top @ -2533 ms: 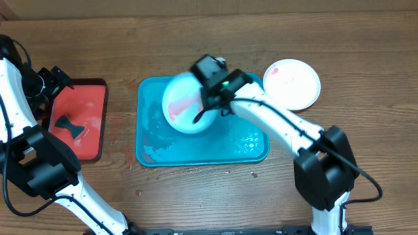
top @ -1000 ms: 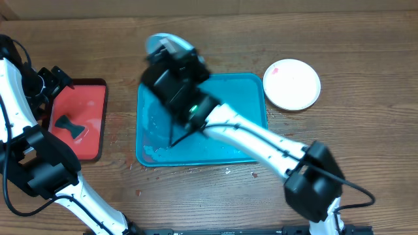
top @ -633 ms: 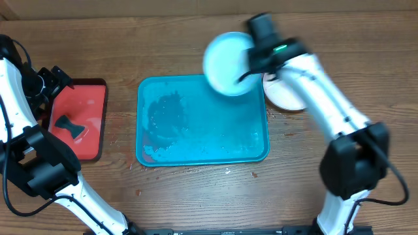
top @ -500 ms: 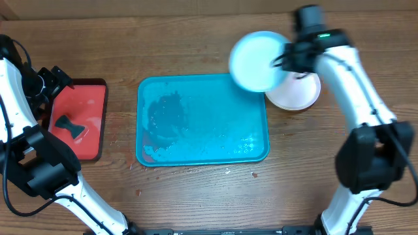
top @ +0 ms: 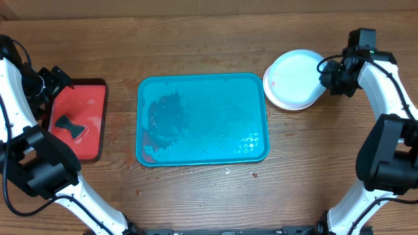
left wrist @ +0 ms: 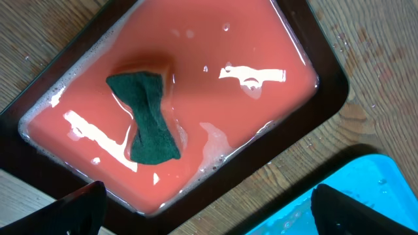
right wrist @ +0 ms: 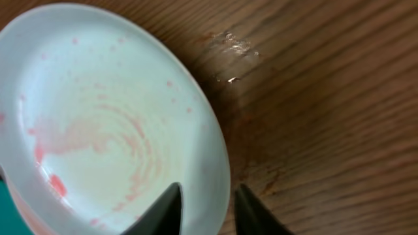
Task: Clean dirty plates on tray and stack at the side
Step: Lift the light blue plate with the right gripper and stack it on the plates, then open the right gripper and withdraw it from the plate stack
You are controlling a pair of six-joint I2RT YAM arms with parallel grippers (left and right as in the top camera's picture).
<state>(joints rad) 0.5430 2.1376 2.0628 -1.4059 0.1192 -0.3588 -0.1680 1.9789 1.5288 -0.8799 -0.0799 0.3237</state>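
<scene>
A: So the tray (top: 202, 117) is emptied; the last plate (top: 295, 81) has been moved onto the stack (top: 287, 106) at its right.

B: Stacking looks done. The right gripper (right wrist: 209, 202) is parted slightly astride the rim, the left gripper (left wrist: 212, 205) spread wide, nothing held.

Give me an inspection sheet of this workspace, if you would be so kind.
surface: wooden table, wet patch beside the plates.
job's things: turquoise tray empty, wet, reddish residue at one corner; plates stacked to its right, top one faintly smeared red.
clutter: red tray of soapy water holding a dark green sponge.
grippers: left gripper open above the red tray; right gripper open, straddling the plates' rim.
cables: black cable along the left arm, clear of the trays.
surroundings: nothing seen.
</scene>
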